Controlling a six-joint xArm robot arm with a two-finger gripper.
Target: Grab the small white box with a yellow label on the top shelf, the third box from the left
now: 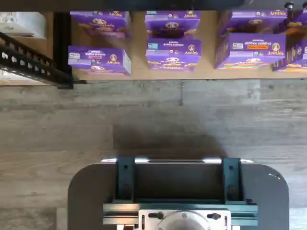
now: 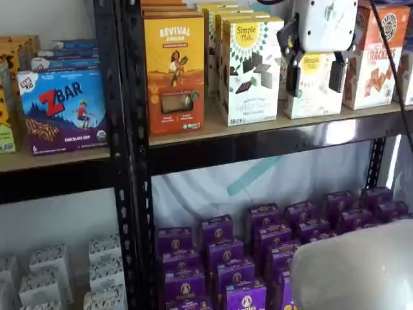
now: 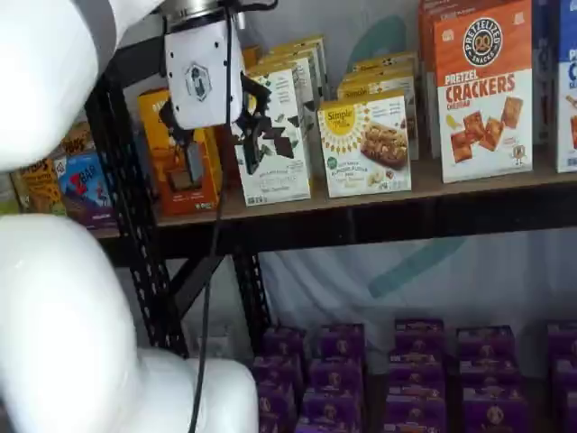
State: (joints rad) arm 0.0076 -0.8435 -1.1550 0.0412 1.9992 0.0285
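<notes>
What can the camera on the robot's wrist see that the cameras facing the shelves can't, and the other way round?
Only the wrist view shows the dark mount and the wood-look floor. Only the shelf views show the top shelf, the small white box standing on it, the pretzel crackers box beside it, and the gripper, fingers open, in front of the boxes. Both show the purple boxes on the lowest level.

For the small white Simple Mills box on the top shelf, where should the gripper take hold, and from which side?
Probably across the two narrow side walls of the small white box, coming straight in from the front. It stands upright at the top shelf edge, face outward, with small gaps to both neighbours. The open gripper hangs before it.
</notes>
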